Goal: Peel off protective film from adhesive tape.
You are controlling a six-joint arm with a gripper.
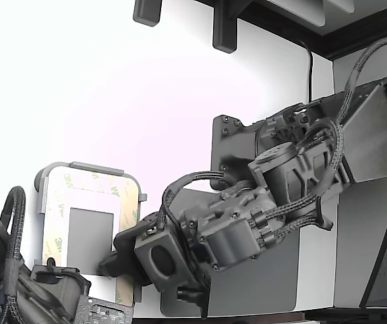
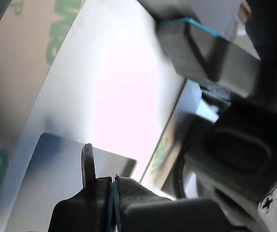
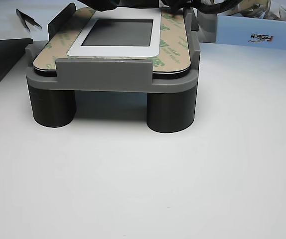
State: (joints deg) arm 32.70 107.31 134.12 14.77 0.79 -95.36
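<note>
Because the plate [image 3: 114,46] sits raised in a grey holder [image 3: 103,77], the pincer [image 2: 113,186] reaches the film [image 1: 62,196] edge; its tips seem closed, grasping nothing visible.

1. The exterior view looks down from overhead at the white table [image 1: 112,101], with the arm [image 1: 274,182] across the middle.
2. The wrist view sits very close over the plate [image 2: 124,87], blurred; its angle is hard to judge.
3. The other view is low at table height, facing the holder [image 3: 113,79] side-on and near.
4. All three share the green-printed protective film [image 1: 58,202].
</note>
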